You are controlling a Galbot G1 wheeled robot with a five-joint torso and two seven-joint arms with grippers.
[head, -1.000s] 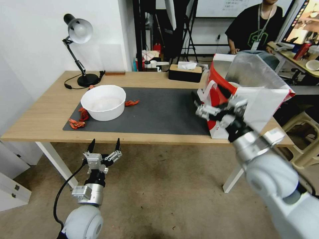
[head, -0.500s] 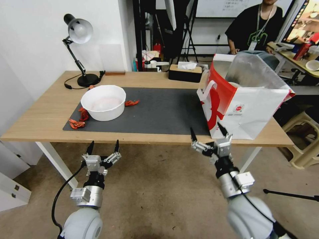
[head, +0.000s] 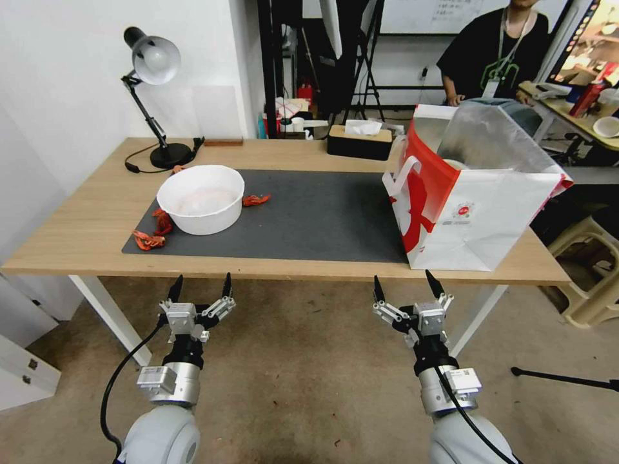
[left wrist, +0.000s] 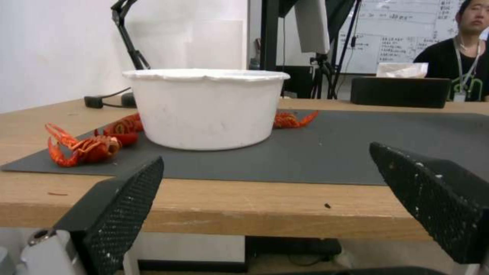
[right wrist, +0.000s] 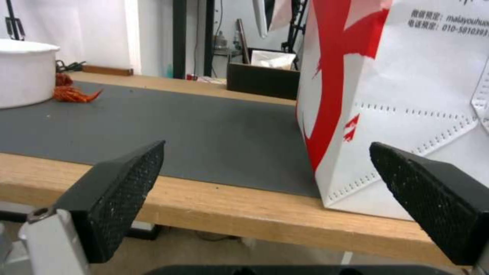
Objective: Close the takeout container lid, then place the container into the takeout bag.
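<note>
At the right end of the tabletop (head: 84, 232), close to the front edge: the takeout bag (head: 480, 216), upright, mouth open, silver lining showing inside. White front with a small red logo, red side panel turned toward the middle of the tabletop, one white handle hanging on that side. One corner of the bag's base resting on the right edge of the dark mat (head: 309, 219), the rest on bare wood. Contents of the bag not possible to make out.

Toward the left edge of the mat: a round white bowl (head: 201, 198), upright. Around the bowl, red crayfish (head: 148, 240), some just beside its left side near the front left corner of the mat, one just beside its right side. At the back left corner of the tabletop: a desk lamp (head: 155, 64). At the back edge, near the middle: a dark tissue box (head: 359, 140).

In front of the front edge of the tabletop, over the floor, in front of the bowl's part of the tabletop: the left gripper (head: 202, 278), pointing level toward the edge, jaws spread wide, holding nothing. Also in front of the front edge, just before the bag's near corner: the right gripper (head: 403, 278), likewise pointing level, jaws spread wide, holding nothing. Both well apart from each other, touching neither tabletop nor bag.
</note>
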